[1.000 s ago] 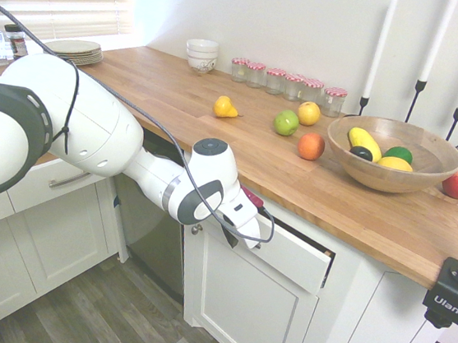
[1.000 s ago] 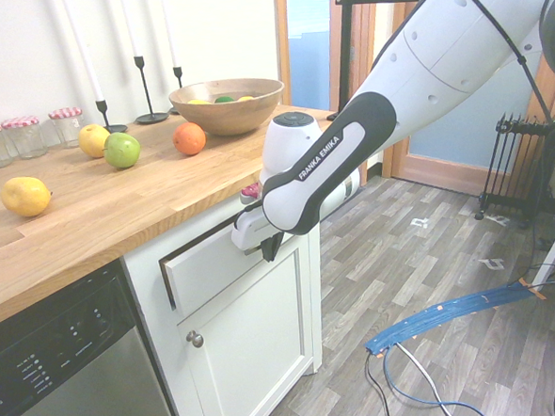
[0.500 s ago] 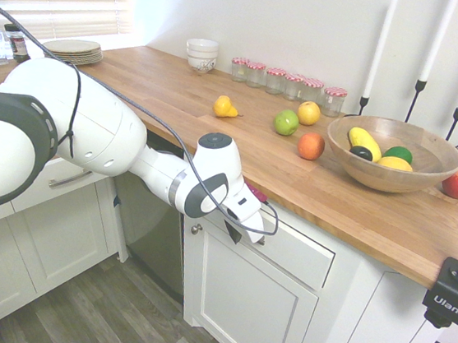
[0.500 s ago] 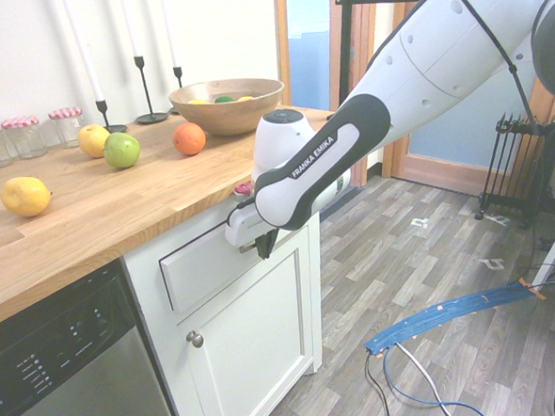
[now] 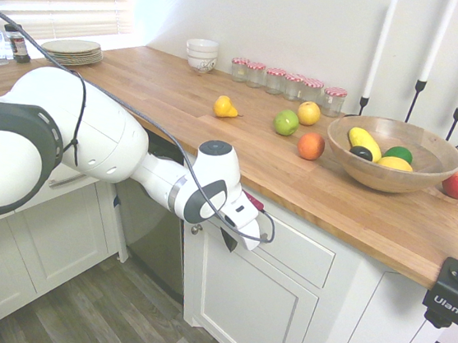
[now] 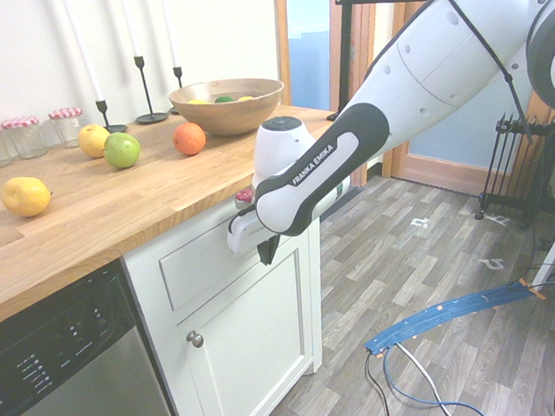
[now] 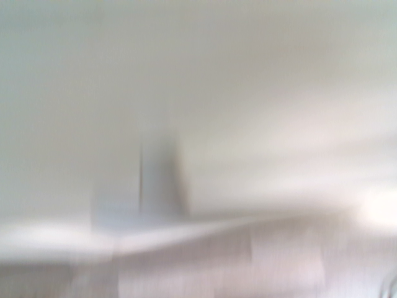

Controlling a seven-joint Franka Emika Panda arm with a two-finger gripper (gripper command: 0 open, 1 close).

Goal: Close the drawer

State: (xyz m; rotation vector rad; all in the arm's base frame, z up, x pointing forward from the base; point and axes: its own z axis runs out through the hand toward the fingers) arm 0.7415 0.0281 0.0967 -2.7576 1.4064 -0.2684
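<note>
The drawer (image 5: 298, 251) has a white panelled front and sits flush in the cabinet just under the wooden countertop; it also shows as the drawer (image 6: 198, 262) in the second exterior view. My gripper (image 5: 232, 239) is right at the drawer front's left part, fingers shut and dark, with nothing seen between them. From the other side my gripper (image 6: 264, 249) hangs at the drawer front's right end. The white arm hides that part of the front. The wrist view is a pale blur of white panel from very close.
A cabinet door (image 5: 251, 306) with a round knob (image 6: 195, 338) is below the drawer, and a dishwasher (image 6: 61, 372) stands beside it. On the countertop (image 5: 357, 211) are loose fruit, a wooden fruit bowl (image 5: 392, 154), jars and candlesticks. The wood floor lies beyond the arm.
The drawer stood slightly open a second ago; my gripper pushed its front inward, and now it sits flush. The arm has shifted slightly since.
</note>
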